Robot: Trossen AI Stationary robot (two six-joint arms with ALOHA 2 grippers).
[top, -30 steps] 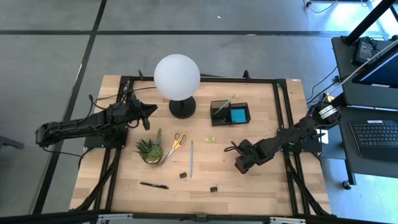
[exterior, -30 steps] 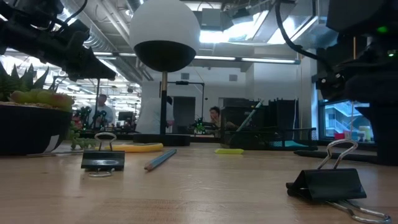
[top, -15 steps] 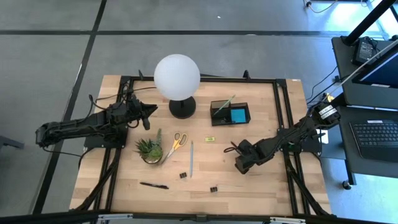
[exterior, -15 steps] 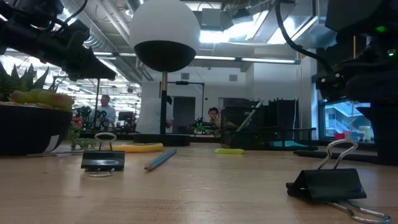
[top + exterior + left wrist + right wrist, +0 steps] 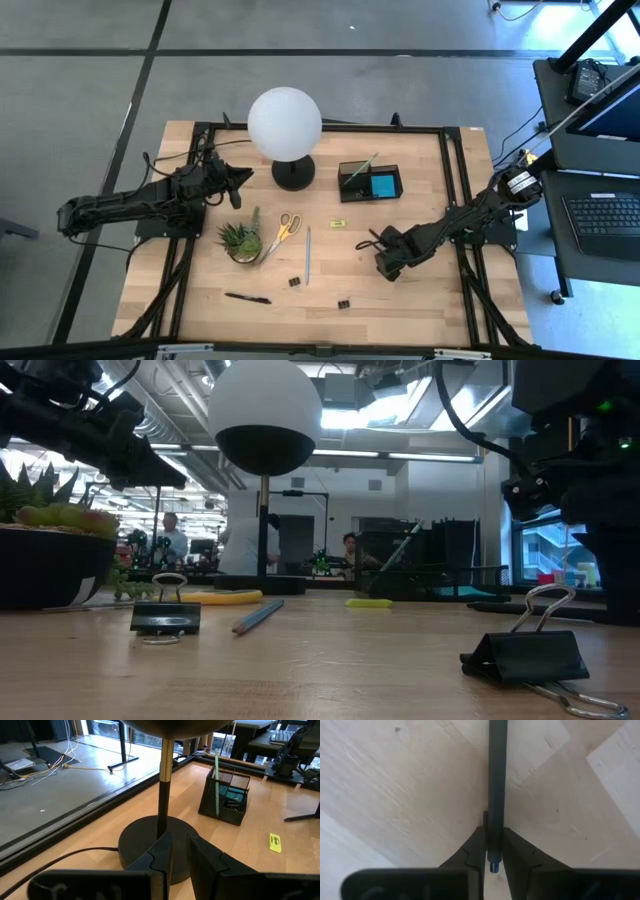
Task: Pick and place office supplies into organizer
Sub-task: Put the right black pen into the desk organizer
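Note:
My right gripper [image 5: 384,262] [image 5: 494,845] stands at the table's right middle, pointing down, shut on a dark grey pen [image 5: 497,780]. The black organizer [image 5: 368,182] sits at the far middle with a blue pad and a green pencil in it. Yellow-handled scissors [image 5: 283,228], a blue pencil [image 5: 308,255], a yellow piece [image 5: 338,223], two binder clips [image 5: 295,282] [image 5: 343,302] and a black pen [image 5: 247,298] lie flat on the wood. My left gripper [image 5: 243,175] [image 5: 180,845] waits at the far left, holding nothing, with only a narrow slit between its fingers. My right gripper pinches the dark pen between its two fingers, on the barrel's sides [image 5: 496,832] close to the blue-tipped end [image 5: 494,866]. The fingers come from above and lie across the pen. The rest of the barrel reaches out level over the wood; whether it is lifted clear I cannot tell.
A white globe lamp [image 5: 285,122] on a round black base stands at the far middle, just ahead of my left gripper. A small green potted plant [image 5: 240,240] sits beside the scissors. In the low view a binder clip [image 5: 527,655] lies close to the camera.

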